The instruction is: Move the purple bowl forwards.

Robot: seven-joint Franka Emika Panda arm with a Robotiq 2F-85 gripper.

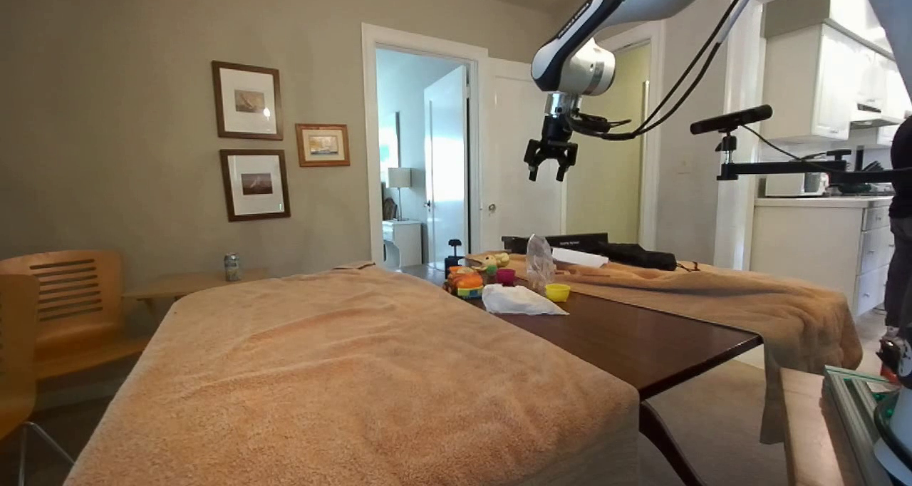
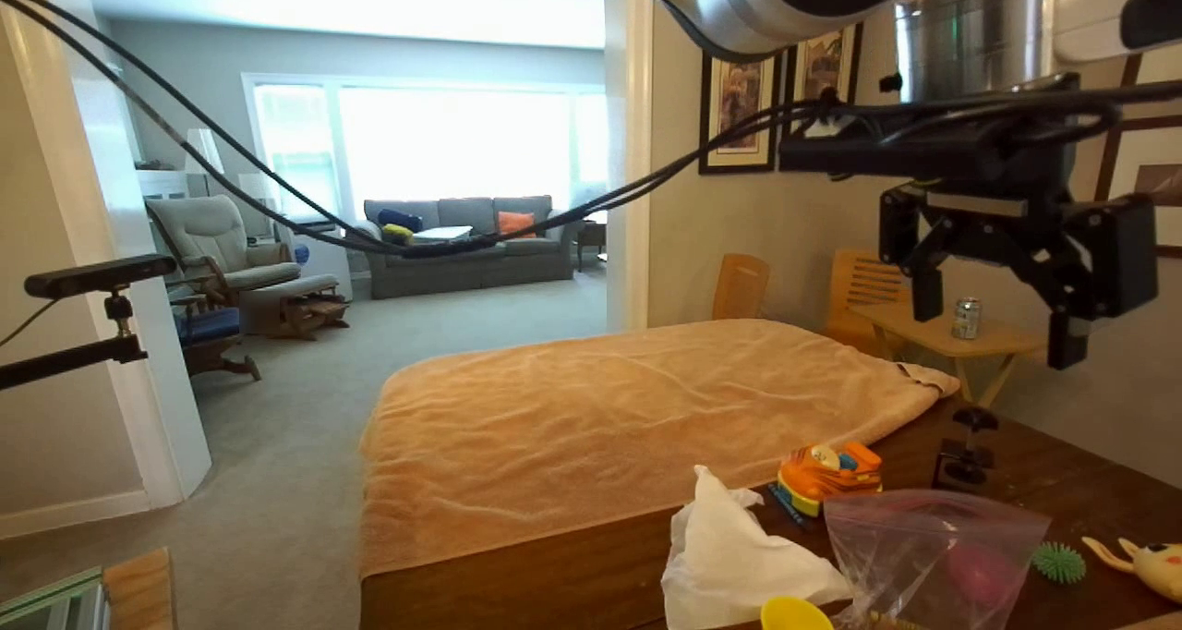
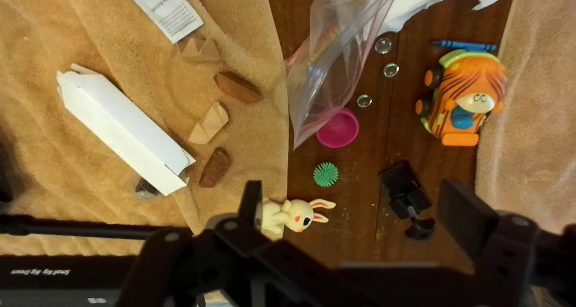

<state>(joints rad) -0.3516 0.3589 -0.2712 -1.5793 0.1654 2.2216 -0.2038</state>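
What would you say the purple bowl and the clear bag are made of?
The purple bowl: probably smooth plastic or silicone, from its even colour and neat rim. The clear bag: likely thin, shiny plastic film, since it glints, creases and is see-through.

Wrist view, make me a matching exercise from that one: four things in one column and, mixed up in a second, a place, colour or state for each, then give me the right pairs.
Things:
1. purple bowl
2. spiky green ball
3. toy rabbit
4. gripper

Places, colours, states:
A. open, holding nothing
B. cream-coloured, with long ears
C. partly overlapped by the clear bag
D. between the purple bowl and the toy rabbit

Right pairs: 1-C, 2-D, 3-B, 4-A.
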